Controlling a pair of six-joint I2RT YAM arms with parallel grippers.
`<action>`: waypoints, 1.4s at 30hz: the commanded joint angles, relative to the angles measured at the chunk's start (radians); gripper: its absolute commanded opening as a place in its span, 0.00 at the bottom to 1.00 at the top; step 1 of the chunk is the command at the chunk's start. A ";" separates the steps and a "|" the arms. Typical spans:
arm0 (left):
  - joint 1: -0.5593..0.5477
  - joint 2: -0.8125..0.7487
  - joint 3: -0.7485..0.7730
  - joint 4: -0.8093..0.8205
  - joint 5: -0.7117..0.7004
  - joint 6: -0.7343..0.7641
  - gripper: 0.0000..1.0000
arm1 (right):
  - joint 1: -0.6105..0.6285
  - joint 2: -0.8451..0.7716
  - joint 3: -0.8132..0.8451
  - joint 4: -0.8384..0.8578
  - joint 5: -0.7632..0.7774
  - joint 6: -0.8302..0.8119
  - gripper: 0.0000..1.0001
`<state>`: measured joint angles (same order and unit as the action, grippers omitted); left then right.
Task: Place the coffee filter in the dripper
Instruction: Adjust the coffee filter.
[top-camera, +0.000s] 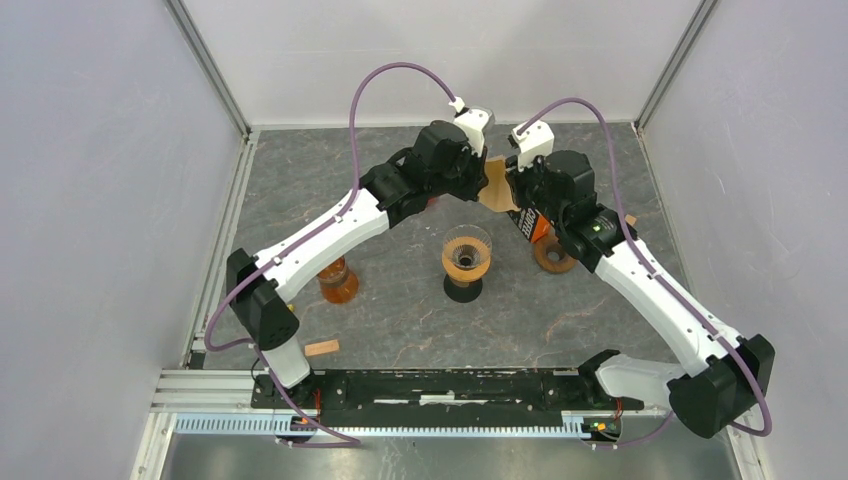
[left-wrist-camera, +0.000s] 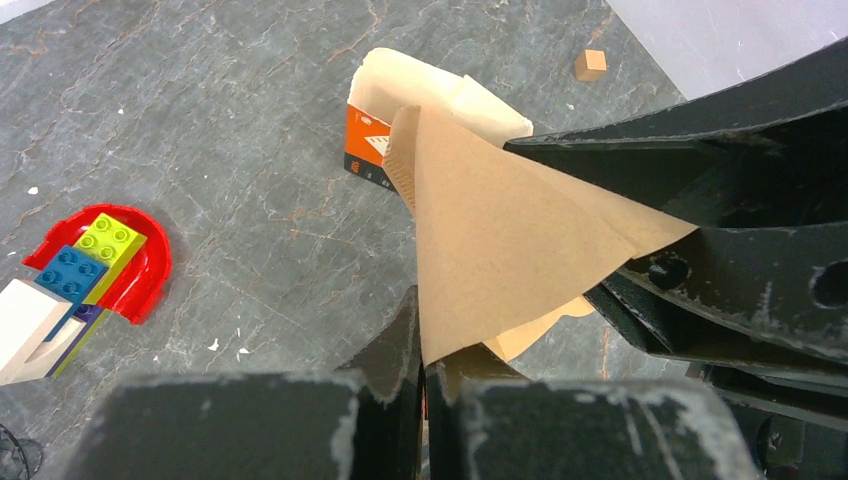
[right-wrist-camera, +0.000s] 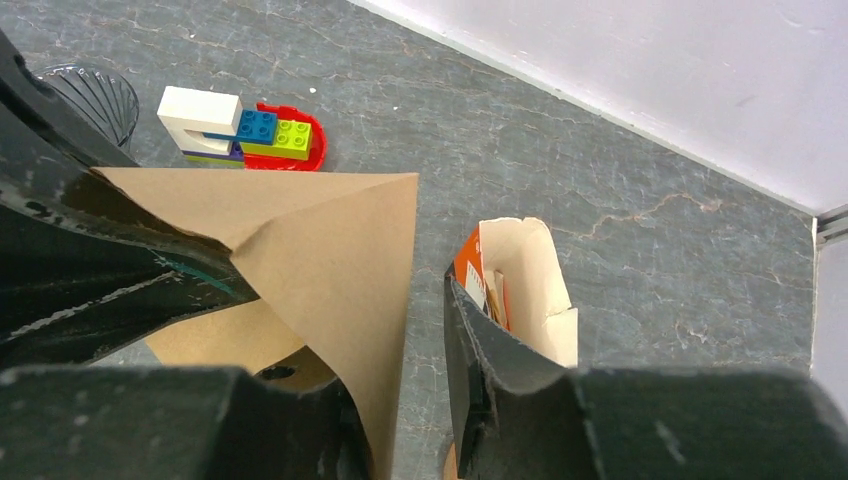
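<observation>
Carton stands open near coffee filter, pinched in left gripper, lying loose between parted jaws of right gripper.

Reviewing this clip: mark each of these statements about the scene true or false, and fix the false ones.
1. The left gripper pinches the brown filter. True.
2. The filter sits in the dripper. False: it is held up in the air, beyond the dripper.
3. The right gripper is clamped tight on the filter. False: its jaws stand apart, with the table showing between them.
4. Toy bricks lie in a red dish. True.
</observation>
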<state>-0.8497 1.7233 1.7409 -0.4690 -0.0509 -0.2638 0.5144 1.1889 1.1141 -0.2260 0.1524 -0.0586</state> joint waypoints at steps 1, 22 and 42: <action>-0.002 -0.072 -0.017 0.030 0.003 0.064 0.02 | -0.004 -0.033 0.015 0.030 -0.003 -0.030 0.32; 0.012 -0.110 -0.071 0.036 0.020 0.081 0.02 | -0.008 -0.098 0.068 -0.038 -0.111 -0.131 0.46; 0.038 -0.104 -0.050 -0.009 0.035 -0.028 0.02 | -0.016 -0.055 0.252 -0.324 -0.421 -0.404 0.50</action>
<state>-0.8173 1.6592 1.6653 -0.4767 -0.0368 -0.2382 0.4992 1.1221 1.2800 -0.4450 -0.1417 -0.3431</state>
